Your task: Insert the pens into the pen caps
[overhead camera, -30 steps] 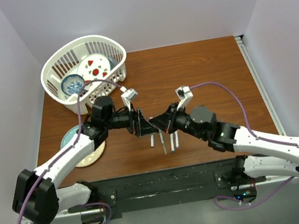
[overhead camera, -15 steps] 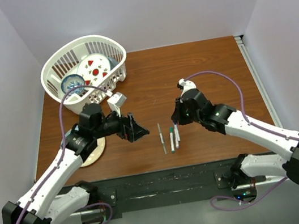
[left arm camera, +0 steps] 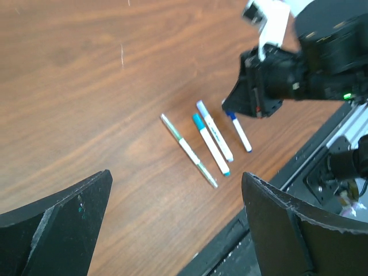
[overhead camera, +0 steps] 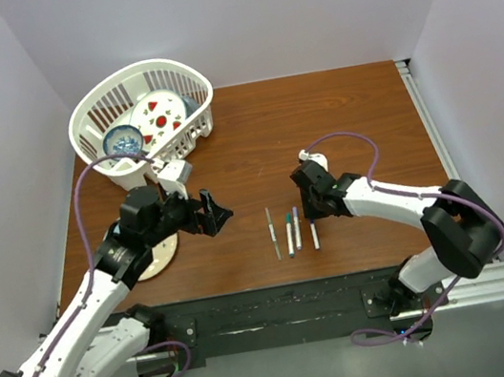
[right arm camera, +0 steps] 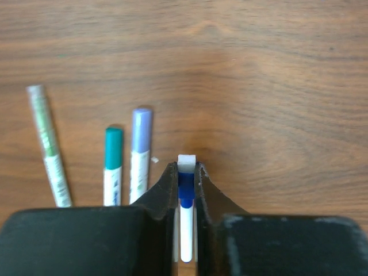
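Four slim white pens lie in a row near the table's front. From the left they are a thin green one [overhead camera: 271, 233], one with a teal cap [overhead camera: 290, 233], one with a purple cap [overhead camera: 296, 225] and a blue one [overhead camera: 314, 234]. My right gripper [overhead camera: 311, 206] is low at the table, its jaws shut around the blue pen [right arm camera: 186, 230], whose white end sticks out past the fingertips. The teal cap [right arm camera: 113, 146] and purple cap [right arm camera: 141, 129] sit on their pens just to its left. My left gripper [overhead camera: 210, 212] is open and empty, left of the row. The left wrist view shows all the pens [left arm camera: 210, 144].
A white basket [overhead camera: 90, 119] holding dishes stands at the back left. A plate [overhead camera: 153, 261] lies partly under my left arm. A black rail [overhead camera: 281, 302] runs along the table's front edge. The right wall is close to the table's right edge.
The two grippers have drawn apart from the centre. My left gripper pulled back to the left. My right gripper came down to the table with the blue pen, right of the other three.
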`<state>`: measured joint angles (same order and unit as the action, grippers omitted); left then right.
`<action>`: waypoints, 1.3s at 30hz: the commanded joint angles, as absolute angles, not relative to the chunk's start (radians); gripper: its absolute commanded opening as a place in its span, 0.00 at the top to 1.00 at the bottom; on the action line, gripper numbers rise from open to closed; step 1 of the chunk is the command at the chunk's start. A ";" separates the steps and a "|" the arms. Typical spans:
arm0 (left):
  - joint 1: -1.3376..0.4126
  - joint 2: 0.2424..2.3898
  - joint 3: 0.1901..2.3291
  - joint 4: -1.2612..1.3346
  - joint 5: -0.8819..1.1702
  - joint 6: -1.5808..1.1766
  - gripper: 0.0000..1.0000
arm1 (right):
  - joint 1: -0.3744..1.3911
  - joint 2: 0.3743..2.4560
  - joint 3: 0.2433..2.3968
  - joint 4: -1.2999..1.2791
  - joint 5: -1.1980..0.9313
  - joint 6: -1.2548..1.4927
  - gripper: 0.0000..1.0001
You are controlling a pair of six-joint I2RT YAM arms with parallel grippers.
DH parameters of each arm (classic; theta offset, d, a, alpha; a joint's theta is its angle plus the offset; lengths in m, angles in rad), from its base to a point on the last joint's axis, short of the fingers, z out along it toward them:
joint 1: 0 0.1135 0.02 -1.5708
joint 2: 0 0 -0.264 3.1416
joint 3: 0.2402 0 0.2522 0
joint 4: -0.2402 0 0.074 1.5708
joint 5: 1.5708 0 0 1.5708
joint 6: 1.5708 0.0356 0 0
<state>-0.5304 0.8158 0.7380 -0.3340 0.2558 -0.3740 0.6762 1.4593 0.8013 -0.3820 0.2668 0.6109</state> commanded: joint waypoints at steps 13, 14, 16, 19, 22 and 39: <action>-0.526 0.683 0.713 -0.262 0.287 -0.324 0.00 | 0.666 1.024 0.813 -0.454 0.232 0.578 0.01; -0.526 0.669 0.707 -0.253 0.290 -0.327 0.00 | 0.666 0.944 0.811 -0.457 0.218 0.569 0.01; -0.526 0.631 0.690 -0.221 0.310 -0.330 0.00 | 0.666 0.878 0.810 -0.474 0.204 0.568 0.01; -0.526 0.598 0.672 -0.178 0.337 -0.336 0.00 | 0.664 0.763 0.804 -0.500 0.212 0.594 0.01; -0.526 0.586 0.672 -0.172 0.354 -0.336 0.00 | 0.664 0.686 0.802 -0.511 0.199 0.629 0.01; -0.526 0.607 0.664 -0.175 0.354 -0.342 0.00 | 0.664 0.479 0.769 -0.474 0.161 0.632 0.01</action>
<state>-0.5304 0.6113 0.6670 -0.2180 0.3454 -0.3515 0.6666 0.4782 0.7689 -0.4934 0.1841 0.6392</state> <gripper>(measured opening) 0.997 0.986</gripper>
